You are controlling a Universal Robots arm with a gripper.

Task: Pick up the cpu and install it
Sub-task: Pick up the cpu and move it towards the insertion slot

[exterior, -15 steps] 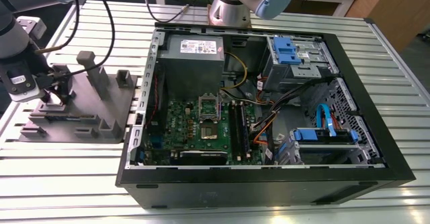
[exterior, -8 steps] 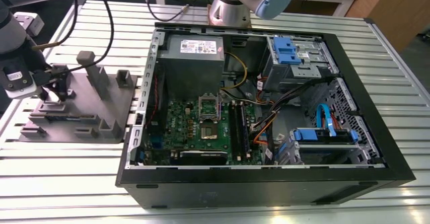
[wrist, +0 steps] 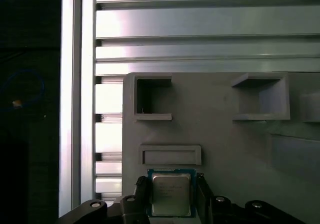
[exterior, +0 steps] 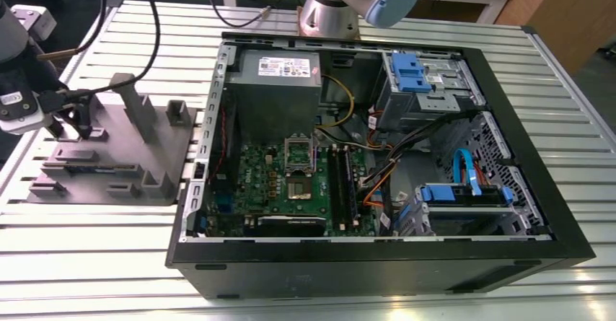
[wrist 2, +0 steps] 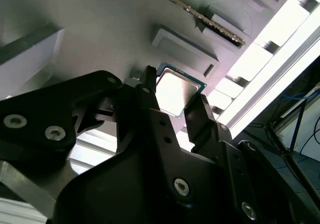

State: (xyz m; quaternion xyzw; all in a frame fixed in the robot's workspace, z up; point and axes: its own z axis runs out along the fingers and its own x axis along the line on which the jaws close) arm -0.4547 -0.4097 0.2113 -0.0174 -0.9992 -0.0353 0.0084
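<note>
The cpu [wrist: 171,193], a small square chip with a silvery top, is held in my gripper at the grey holder block [wrist: 225,144] near one edge of it. My gripper [wrist: 172,204] is down over it, with one black finger [wrist: 142,194] against one side of the chip and the other against the opposite side. In the second wrist view the cpu [wrist 2: 176,88] shows bright between the fingertips of the gripper [wrist 2: 175,98]. In the exterior view my gripper [exterior: 69,128] stands at the holder block [exterior: 120,155] on the exterior view's left. The motherboard's socket [exterior: 297,164] sits inside the open computer case [exterior: 207,155].
The holder block carries upright posts [exterior: 130,101] and recessed pockets [wrist: 152,99] close to my gripper. Black memory sticks [exterior: 339,184] stand beside the socket. Cables [exterior: 385,169], drive cages [exterior: 428,83] and a power supply [exterior: 277,72] crowd the case. The slatted metal table [exterior: 97,249] runs around everything.
</note>
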